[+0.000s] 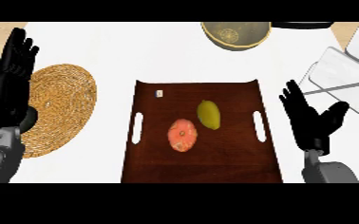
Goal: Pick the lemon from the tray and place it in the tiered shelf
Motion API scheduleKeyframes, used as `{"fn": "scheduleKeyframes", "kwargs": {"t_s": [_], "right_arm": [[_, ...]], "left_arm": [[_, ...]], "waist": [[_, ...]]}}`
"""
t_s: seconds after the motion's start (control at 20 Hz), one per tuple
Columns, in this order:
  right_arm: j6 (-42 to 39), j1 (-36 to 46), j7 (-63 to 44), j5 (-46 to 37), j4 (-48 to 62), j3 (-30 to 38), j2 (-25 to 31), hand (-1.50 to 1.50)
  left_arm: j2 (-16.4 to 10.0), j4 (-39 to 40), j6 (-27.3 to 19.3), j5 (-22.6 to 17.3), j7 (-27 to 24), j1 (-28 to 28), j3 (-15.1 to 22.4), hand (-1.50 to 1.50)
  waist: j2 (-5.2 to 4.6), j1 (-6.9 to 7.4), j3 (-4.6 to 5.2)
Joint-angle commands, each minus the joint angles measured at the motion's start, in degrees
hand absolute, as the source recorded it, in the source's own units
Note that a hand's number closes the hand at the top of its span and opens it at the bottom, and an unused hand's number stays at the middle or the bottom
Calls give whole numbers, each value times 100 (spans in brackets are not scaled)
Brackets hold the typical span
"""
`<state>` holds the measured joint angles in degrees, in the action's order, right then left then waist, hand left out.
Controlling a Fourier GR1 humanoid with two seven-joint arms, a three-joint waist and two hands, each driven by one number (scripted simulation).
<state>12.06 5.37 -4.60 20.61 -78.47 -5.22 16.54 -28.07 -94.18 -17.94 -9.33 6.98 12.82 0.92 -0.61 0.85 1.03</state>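
A yellow lemon (208, 114) lies on the dark brown wooden tray (231, 161), right of the tray's middle. Just left and below it sits an orange-pink round fruit (182, 135). My right hand (308, 118) is open with fingers up, just outside the tray's right handle slot and apart from the lemon. My left hand (15, 71) is open at the view's left edge, fingers up, resting far from the tray. The tiered shelf (336, 73) shows as pale grey plates at the right edge, behind my right hand.
A round woven mat (60, 104) lies left of the tray, partly under my left arm. A greenish bowl (235, 34) stands at the back, right of centre. A small white item (159, 93) sits in the tray's far left corner.
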Motion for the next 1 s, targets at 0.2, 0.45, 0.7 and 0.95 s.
{"fn": "scheduleKeyframes", "kwargs": {"t_s": [0.2, 0.45, 0.7, 0.95], "right_arm": [[1158, 1510, 548, -1777, -512, -1148, -634, 150], [3387, 1137, 17, -3709, 252, -1023, -182, 150], [4500, 1421, -1120, -5039, 744, -2796, -1615, -150], [4444, 1669, -2806, -6580, 1550, -2857, -1642, -150]], "left_arm": [[154, 777, 562, -242, 29, -798, 218, 0], [254, 910, 677, -314, 285, -1089, 422, 0], [253, 1166, 1025, -466, -93, -1235, 310, 0], [85, 1246, 1178, -564, -199, -1382, 104, 0]], "waist": [[10, 268, -63], [49, 43, -12], [68, 82, -71], [159, -73, -40]]}}
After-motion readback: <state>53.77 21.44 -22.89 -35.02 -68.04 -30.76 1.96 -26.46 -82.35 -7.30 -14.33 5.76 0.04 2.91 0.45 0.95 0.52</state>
